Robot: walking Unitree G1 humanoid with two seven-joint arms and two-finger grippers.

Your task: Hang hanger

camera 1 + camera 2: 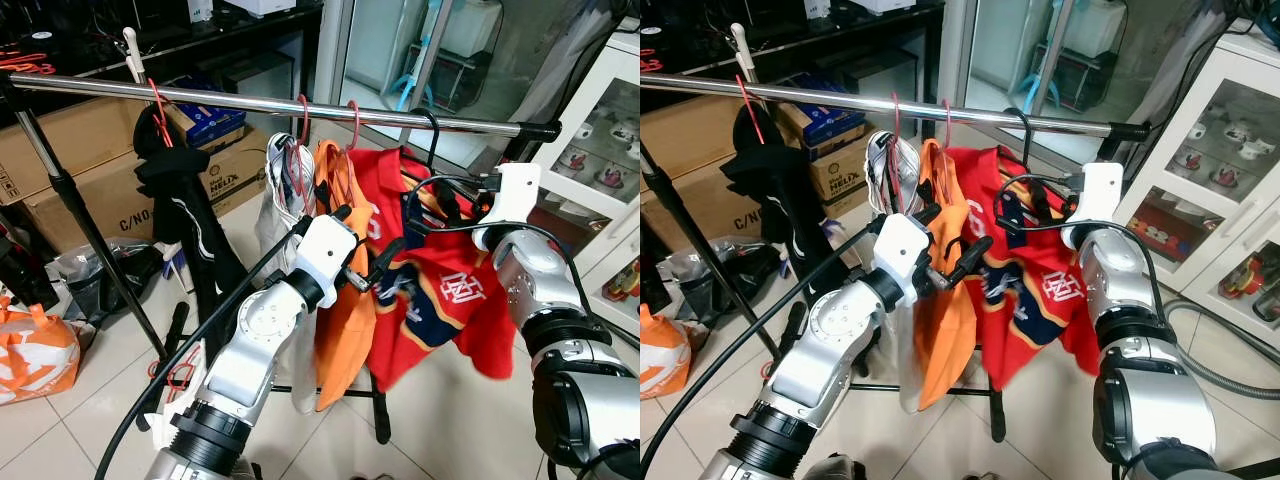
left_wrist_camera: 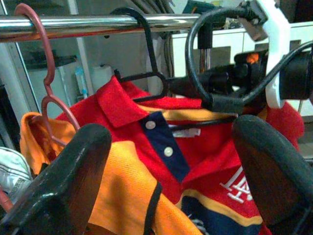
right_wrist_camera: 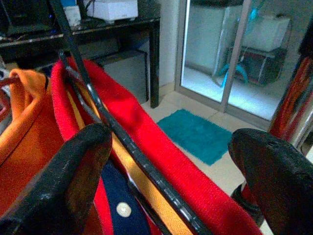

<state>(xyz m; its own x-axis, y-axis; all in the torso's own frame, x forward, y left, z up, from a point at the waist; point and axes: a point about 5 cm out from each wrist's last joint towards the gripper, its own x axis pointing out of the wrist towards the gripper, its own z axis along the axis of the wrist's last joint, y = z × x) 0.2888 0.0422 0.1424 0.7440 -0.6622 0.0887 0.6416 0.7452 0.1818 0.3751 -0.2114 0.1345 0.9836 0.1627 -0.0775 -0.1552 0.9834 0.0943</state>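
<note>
Both pincers gape wide beside the black hanger hooked on the rail.

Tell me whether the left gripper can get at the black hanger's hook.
Probably yes. The left gripper, jaws open, faces the red shirt; the black hanger hooks over the rail just above, nothing between them.

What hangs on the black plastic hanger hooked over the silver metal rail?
The black plastic hanger on the silver metal rail carries a red polo shirt with a navy placket. The shirt covers most of the hanger's arms.
</note>
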